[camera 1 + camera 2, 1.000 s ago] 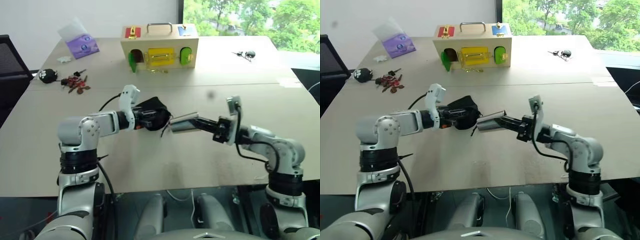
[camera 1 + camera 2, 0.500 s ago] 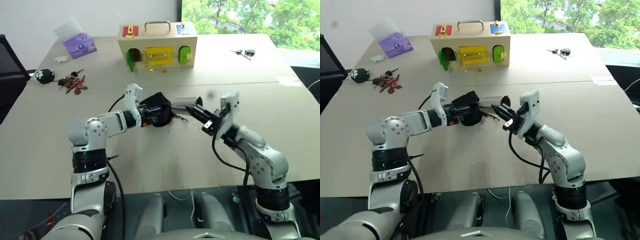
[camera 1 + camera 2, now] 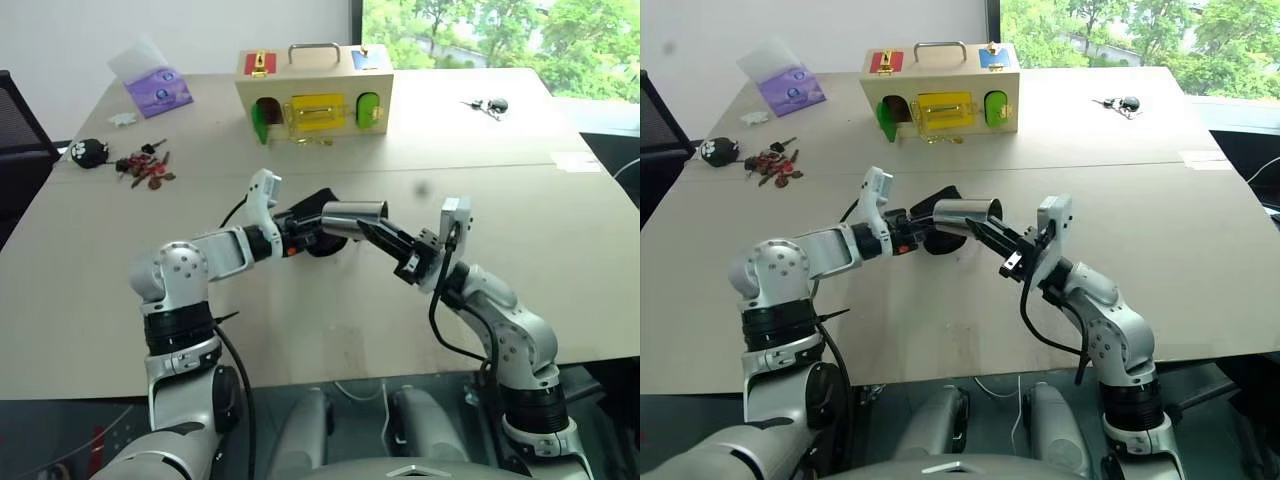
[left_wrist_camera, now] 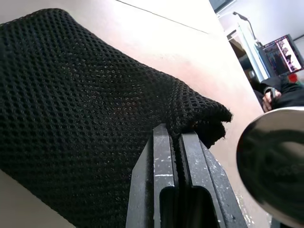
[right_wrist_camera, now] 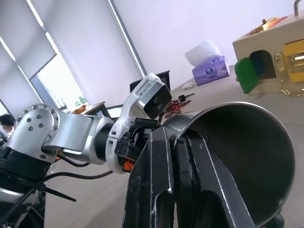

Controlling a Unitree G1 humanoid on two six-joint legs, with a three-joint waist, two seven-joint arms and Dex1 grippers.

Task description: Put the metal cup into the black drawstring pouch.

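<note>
The black drawstring pouch [image 4: 71, 95] hangs above the middle of the table, and my left gripper [image 4: 178, 142] is shut on its mesh edge. The metal cup [image 3: 352, 218] lies on its side in the air just right of the pouch. Its base is turned toward the pouch and overlaps it in the eye views. My right gripper [image 5: 173, 137] is shut on the cup's rim, one finger inside the open mouth [image 5: 247, 156]. The cup's shiny base [image 4: 273, 156] sits close beside the pouch's corner. I cannot see the pouch's opening or its cord.
A wooden latch box [image 3: 315, 88] with a handle stands at the back centre. A purple tissue pack [image 3: 160, 88], a black paw-print ball [image 3: 90, 150] and loose keys [image 3: 150, 166] lie at the back left. A small black key item [image 3: 490, 105] is at the back right.
My right gripper has rolled and carried the cup up and leftward, from beside and below the pouch to against it. The left gripper with the pouch has stayed about where it was.
</note>
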